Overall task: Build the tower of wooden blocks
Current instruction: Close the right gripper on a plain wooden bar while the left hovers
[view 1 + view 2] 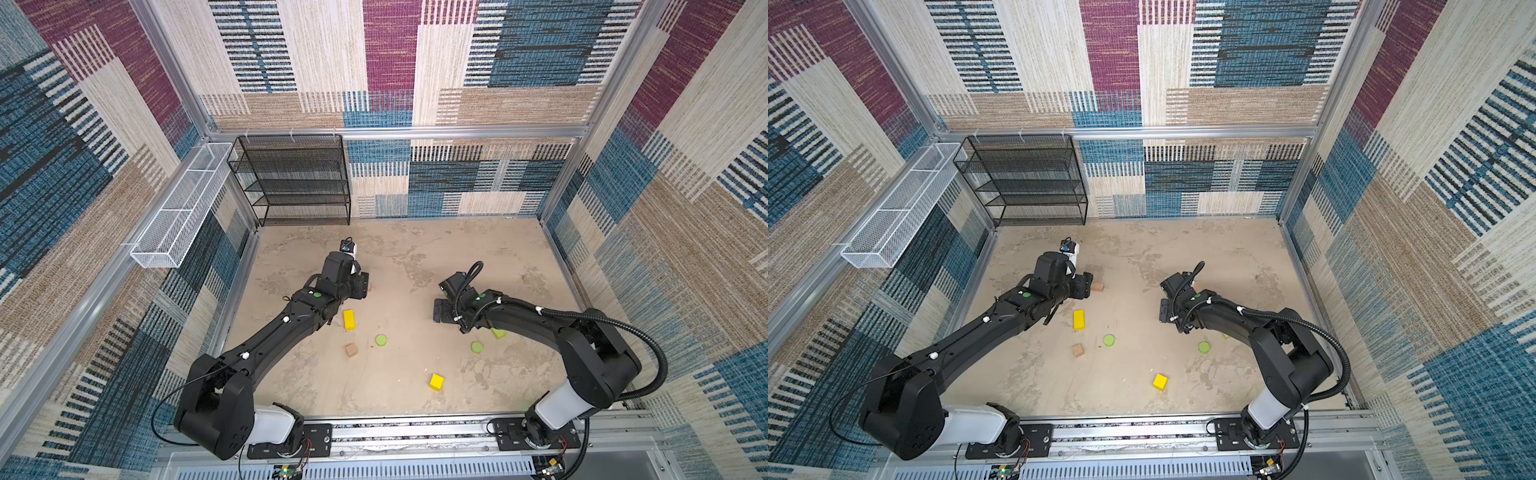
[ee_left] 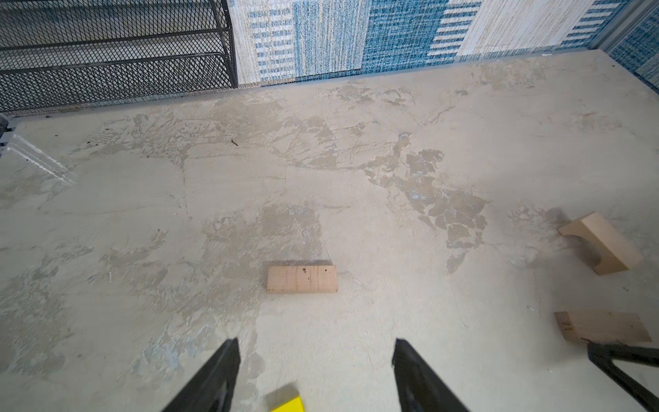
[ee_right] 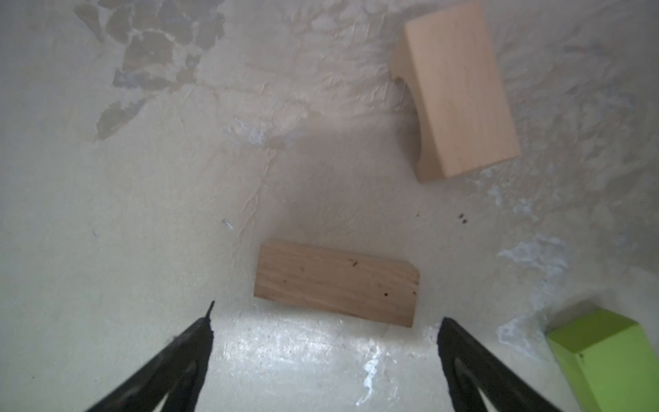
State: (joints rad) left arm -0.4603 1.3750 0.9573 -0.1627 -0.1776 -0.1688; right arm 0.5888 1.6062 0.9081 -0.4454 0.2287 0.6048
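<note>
Loose blocks lie on the beige table, with no tower standing. My left gripper [image 2: 315, 347] is open over bare table; a flat tan bar [image 2: 302, 279] lies just beyond its tips and the yellow bar [image 2: 285, 405] just behind them. My right gripper [image 3: 326, 317] is open, with another tan bar [image 3: 337, 283] lying just ahead of its tips. A tan arched block [image 3: 456, 89] rests further off and the lime green bar [image 3: 606, 356] beside it. In a top view the tan cube [image 1: 351, 350], two green discs [image 1: 381, 340] [image 1: 477, 347] and the yellow cube [image 1: 436, 382] sit nearer the front.
A black mesh shelf [image 1: 295, 178] stands at the back left corner. A white wire basket [image 1: 178, 212] hangs on the left wall. Patterned walls enclose the table on three sides, and the arm bases sit on a rail along the front edge.
</note>
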